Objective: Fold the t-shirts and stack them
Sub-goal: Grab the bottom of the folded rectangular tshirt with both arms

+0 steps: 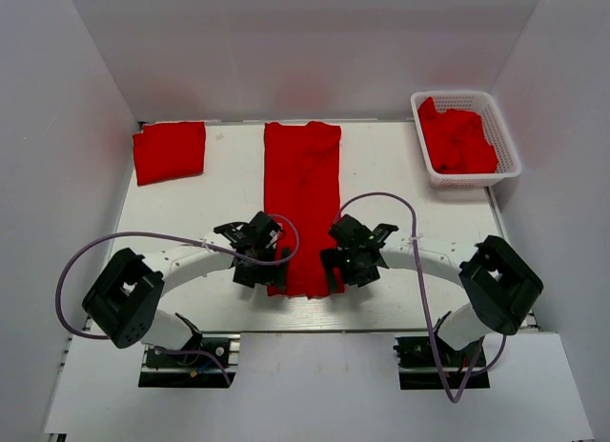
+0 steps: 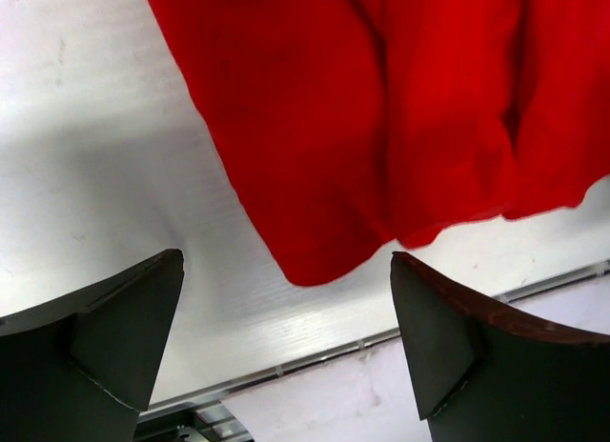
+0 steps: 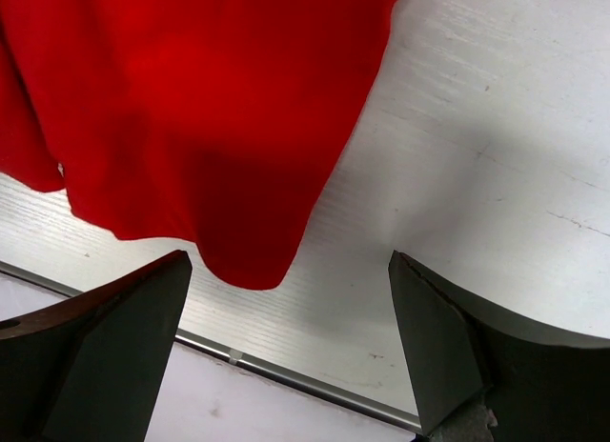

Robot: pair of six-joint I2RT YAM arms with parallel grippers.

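Long shirt: plain bright red, already narrowed to a strip (sleeves tucked in); it lies flat on the worktop, well left of the basket and running nearer to the arms than it does; near hem rumpled, layers uneven
Left claw: released, jaws wide, empty; over the strip's near corner on the side away from the basket
Right claw: released, empty; over the near corner on the basket side
Step in hand: probably pinching both near corners to fold the strip in half
Doing it well: bite every layer at each corner; lift together and level; lay the hem square on the far end
Other shirts: folded shirt farthest from the basket; loose heap inside it
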